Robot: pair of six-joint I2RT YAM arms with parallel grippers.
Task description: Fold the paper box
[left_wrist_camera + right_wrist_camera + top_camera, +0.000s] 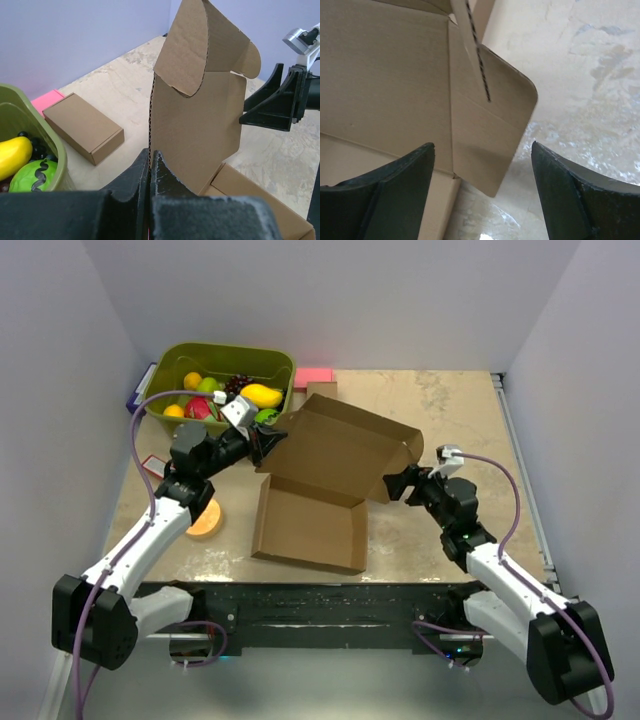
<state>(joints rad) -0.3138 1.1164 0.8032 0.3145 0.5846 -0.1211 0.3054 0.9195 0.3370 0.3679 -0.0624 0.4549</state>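
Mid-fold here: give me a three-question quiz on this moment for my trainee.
1. True or false: the left fingers are shut on an edge of the paper box, at its raised lid.
2. What stands between the open right fingers? A) a rounded side flap B) a mango C) the pink pad
3. Fill in: the small closed box lies beside the green ___ of fruit.
Key: 1 true; 2 A; 3 bin.

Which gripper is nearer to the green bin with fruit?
Left. The left gripper sits just beside the green bin, pinching the paper box; the right gripper is across the box.
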